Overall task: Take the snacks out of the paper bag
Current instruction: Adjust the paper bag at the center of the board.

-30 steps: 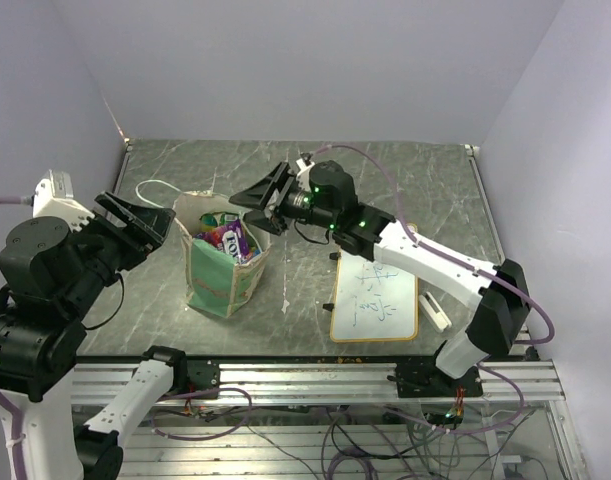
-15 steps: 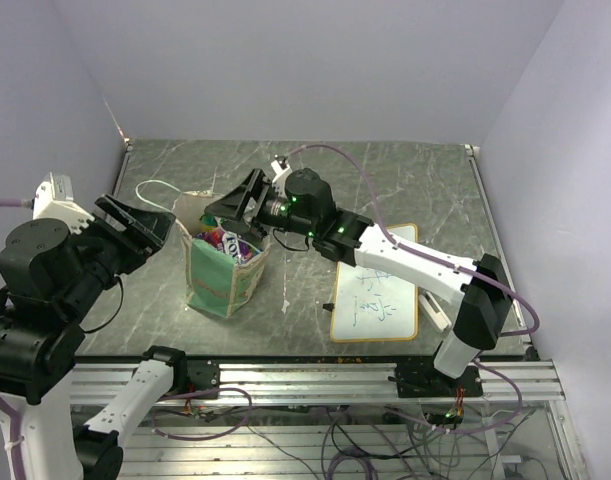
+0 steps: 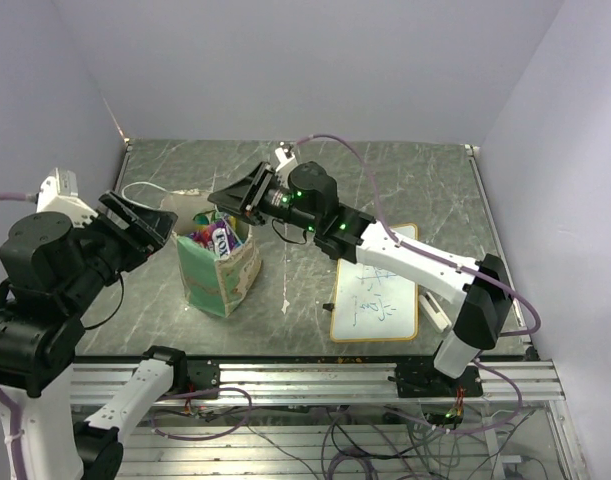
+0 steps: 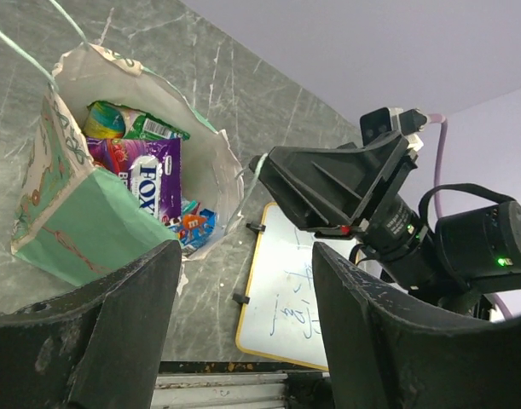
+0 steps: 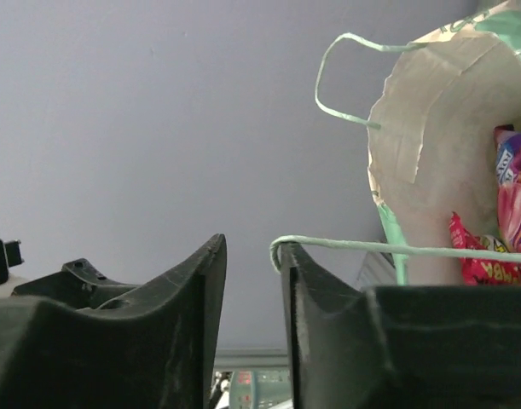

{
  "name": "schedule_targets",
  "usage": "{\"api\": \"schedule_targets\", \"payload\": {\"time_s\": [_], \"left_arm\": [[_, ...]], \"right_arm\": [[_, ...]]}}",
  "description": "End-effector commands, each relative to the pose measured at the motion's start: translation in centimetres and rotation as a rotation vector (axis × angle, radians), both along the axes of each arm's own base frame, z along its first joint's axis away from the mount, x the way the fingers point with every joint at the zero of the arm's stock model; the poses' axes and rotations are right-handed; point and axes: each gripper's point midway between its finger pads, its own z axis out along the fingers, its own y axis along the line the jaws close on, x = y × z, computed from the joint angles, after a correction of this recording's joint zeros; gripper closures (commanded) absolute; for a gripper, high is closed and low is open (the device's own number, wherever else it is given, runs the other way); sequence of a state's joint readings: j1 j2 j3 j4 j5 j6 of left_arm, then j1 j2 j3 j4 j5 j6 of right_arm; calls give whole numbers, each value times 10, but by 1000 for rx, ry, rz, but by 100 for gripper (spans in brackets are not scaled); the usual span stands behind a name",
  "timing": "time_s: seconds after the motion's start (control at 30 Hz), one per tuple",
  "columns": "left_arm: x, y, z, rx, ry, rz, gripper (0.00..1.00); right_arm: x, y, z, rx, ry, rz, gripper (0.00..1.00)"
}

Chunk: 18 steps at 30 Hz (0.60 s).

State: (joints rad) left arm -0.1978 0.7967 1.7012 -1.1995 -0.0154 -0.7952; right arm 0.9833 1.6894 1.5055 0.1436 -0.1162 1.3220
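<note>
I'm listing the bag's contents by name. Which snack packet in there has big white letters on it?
The purple packet in the paper bag, between the green packet and the small blue packet; neither shows such large lettering.

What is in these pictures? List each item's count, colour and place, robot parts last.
table: one, grey marbled, beneath everything
paper bag: one, cream with green sides, open, left of centre
snacks: several, purple, green, red, blue, inside the bag
whiteboard: one, white, yellow-edged, right of the bag
eraser: one, white, beside the whiteboard's right edge
left arm: one, black and white, jaws open, left of the bag
right arm: one, black and white, jaws slightly apart at the bag's mouth
</note>
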Motion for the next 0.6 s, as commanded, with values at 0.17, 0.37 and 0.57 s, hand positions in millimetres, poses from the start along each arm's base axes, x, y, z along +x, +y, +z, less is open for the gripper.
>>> {"api": "schedule_targets", "payload": {"time_s": [0.17,0.37,0.57], "left_arm": [[29,-22,-16,-6,94,-92,27],[57,-21,-26,-2,135,-42,25],[85,-4,-39,152,240,16,20]], "right_arm": [[17,-64,39,-21,-77,-147,83],[33,-115,23,-134,-97,-153,93],[34,-143,-2,-242,-125,-124,99]]}}
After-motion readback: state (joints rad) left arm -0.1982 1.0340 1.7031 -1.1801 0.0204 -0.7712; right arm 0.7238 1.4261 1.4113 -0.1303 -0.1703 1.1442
